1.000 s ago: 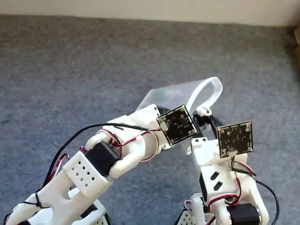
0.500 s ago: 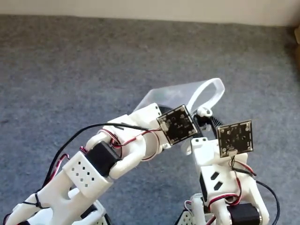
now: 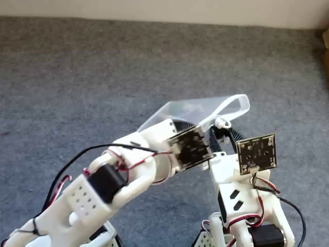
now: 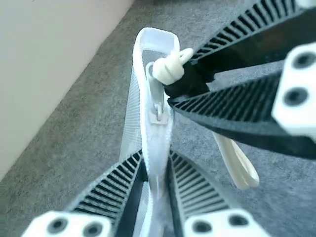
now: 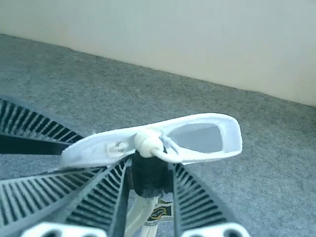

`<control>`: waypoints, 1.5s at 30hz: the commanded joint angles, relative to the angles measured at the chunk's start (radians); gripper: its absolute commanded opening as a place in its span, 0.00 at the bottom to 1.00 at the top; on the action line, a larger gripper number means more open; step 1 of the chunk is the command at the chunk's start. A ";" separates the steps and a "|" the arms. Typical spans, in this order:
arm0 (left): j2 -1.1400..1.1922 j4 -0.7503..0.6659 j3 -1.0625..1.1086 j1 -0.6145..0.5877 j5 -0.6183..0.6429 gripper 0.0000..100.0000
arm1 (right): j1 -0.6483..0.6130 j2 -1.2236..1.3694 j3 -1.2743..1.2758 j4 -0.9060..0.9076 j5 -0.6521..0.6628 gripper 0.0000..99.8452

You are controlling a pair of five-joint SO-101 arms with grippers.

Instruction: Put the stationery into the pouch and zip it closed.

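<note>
The translucent white pouch is held off the carpet between both arms. My left gripper is shut on the pouch's zipper edge, one ribbed finger on each side of it. My right gripper is shut on the dark zipper pull, just under its white bead. The same bead sits at the pouch's right end in the high view, beside the open white loop. In the left wrist view the right gripper's black fingers clamp the pull near the bead. What is inside the pouch cannot be made out.
Grey carpet covers the whole work area, and a pale wall runs along the far side. A white strap hangs down from the pouch. Both arms' camera boards crowd the near middle.
The left arm has risen slightly, now with the pouch edge in its grip. The pouch now lies longer and flatter, and its loop end has shifted a little right. The right arm has kept still.
</note>
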 commanded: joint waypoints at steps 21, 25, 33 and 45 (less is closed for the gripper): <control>-0.607 0.229 0.125 -0.064 0.071 0.01 | 0.111 0.004 -0.047 -0.096 -0.012 0.00; -0.680 0.284 0.124 -0.064 0.071 0.01 | 0.111 0.004 -0.047 -0.096 -0.011 0.00; -0.860 0.393 0.120 -0.177 0.066 0.01 | 0.179 0.004 -0.047 -0.096 -0.011 0.00; -0.889 0.575 -0.085 -0.189 0.071 0.01 | 0.254 0.004 -0.047 -0.096 -0.003 0.00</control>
